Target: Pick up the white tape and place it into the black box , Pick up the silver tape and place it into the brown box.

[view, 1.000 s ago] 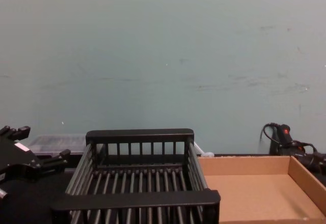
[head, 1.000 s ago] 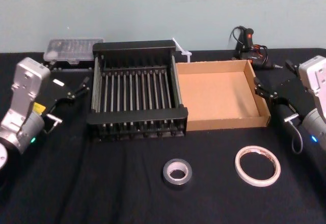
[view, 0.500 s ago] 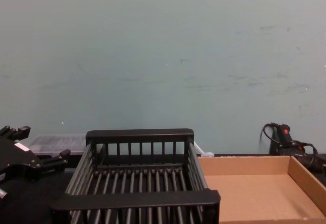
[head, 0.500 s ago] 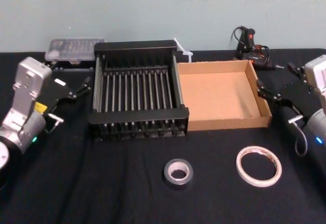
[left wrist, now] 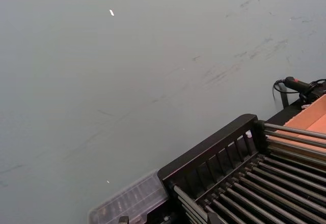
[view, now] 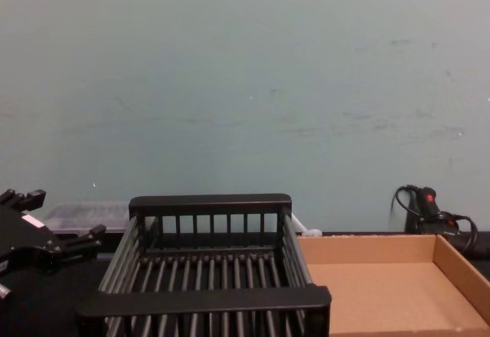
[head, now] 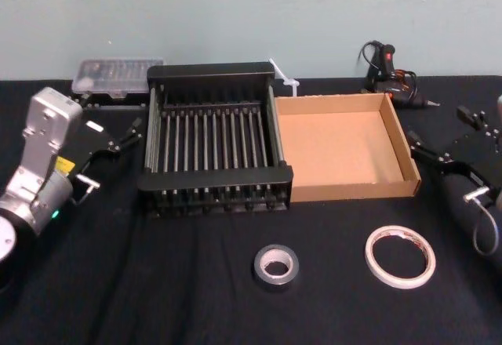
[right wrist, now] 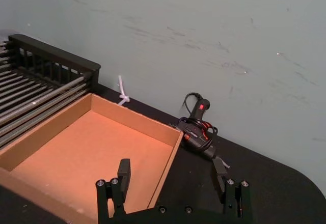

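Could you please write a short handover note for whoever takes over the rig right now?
Left hand: open and empty, held beside the black box on its left.
Right hand: open and empty, to the right of the brown box.
White tape: lying flat on the table, in front of the brown box.
Silver tape: lying flat to the left of the white tape, in front of where the two boxes meet.
Done: nothing yet; both boxes are empty.
Left: white tape into the black box, silver tape into the brown box.
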Controlling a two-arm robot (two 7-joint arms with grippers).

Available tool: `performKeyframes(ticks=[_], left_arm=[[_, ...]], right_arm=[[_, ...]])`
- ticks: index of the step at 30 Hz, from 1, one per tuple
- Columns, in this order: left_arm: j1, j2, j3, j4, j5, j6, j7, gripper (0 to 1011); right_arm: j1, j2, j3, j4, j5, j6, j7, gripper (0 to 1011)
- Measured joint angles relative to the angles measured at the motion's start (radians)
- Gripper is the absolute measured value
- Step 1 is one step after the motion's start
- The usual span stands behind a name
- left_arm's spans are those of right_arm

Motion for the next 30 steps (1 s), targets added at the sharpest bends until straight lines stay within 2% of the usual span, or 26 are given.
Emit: performKeyframes(ticks=[6,12,19,30], left_arm=[[0.0,0.0,0.0,0.0,0.0,0.0,0.0,1002],[0.0,0.0,0.0,0.0,0.0,0.0,0.0,1001],[0.0,0.0,0.0,0.0,0.0,0.0,0.0,1001],[0.0,0.0,0.0,0.0,0.0,0.0,0.0,1001]], right_arm=[[-0.075,0.033,0.051,-0.092,0.039,0.053,0.016,1002],[-0.146,0.054,0.091,-0.151,0.068,0.088,0.038,1002],[-0.193,0.056,0.109,-0.169,0.078,0.113,0.062,1002],[-0.219,0.049,0.108,-0.164,0.071,0.155,0.108,1002]])
